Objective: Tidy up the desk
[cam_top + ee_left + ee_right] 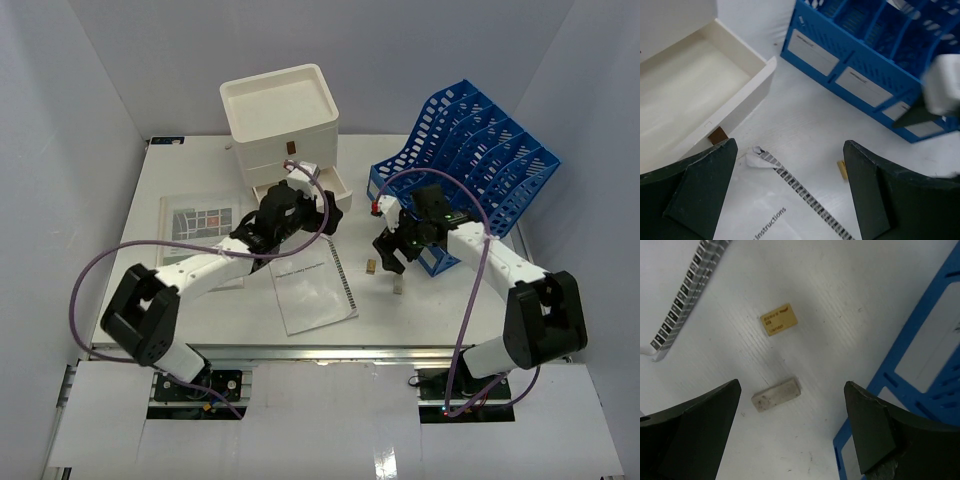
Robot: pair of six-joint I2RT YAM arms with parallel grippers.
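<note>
1. The desk (400,320) fills the floor of the scene from its near rail to the far wall, and it looks only partly tidied.
2. Near the middle, a spiral-bound booklet (313,290) lies loose. To its right lie a small yellow tag (779,319) and a white eraser-like block (775,394), apart from each other.
3. Farther left, a printed sheet (195,220) lies flat.
4. At the far side, the white drawer box (280,115) has its bottom drawer (695,85) pulled out and seemingly empty. The blue file rack (470,150) stands to its right. My judgement: most of the sorting is left.
5. The right gripper (791,405) points down over the white block, jaws spread and holding nothing.
6. The left gripper (790,200) reaches farther in, just beside the open drawer, jaws wide and empty.
</note>
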